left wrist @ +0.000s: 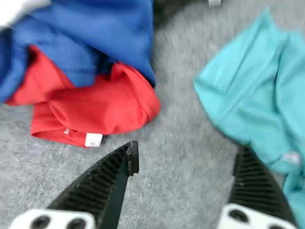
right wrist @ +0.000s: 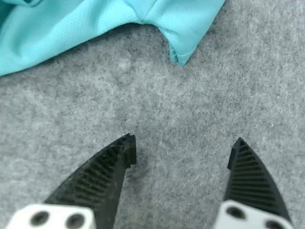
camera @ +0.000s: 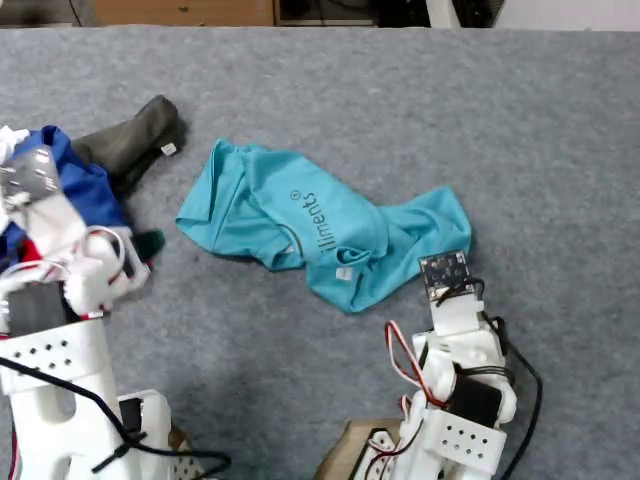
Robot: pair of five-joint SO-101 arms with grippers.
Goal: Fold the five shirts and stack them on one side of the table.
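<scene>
A crumpled teal shirt (camera: pixel 320 225) lies in the middle of the grey table. A heap at the left edge holds a blue shirt (camera: pixel 75 185), a dark grey shirt (camera: pixel 135 140) and white cloth. In the left wrist view my left gripper (left wrist: pixel 186 155) is open above bare felt, between a red shirt (left wrist: pixel 95 107) under the blue shirt (left wrist: pixel 95 33) and an edge of the teal shirt (left wrist: pixel 252 95). My right gripper (right wrist: pixel 183 145) is open over bare felt, just short of the teal shirt's hem (right wrist: pixel 71 24). Both grippers hold nothing.
The table is covered in grey felt (camera: pixel 450 110), bare across the far and right parts. My left arm (camera: pixel 60 340) stands at the near left and my right arm (camera: pixel 460 350) at the near right. A brown block (camera: pixel 350 445) lies by the right arm's base.
</scene>
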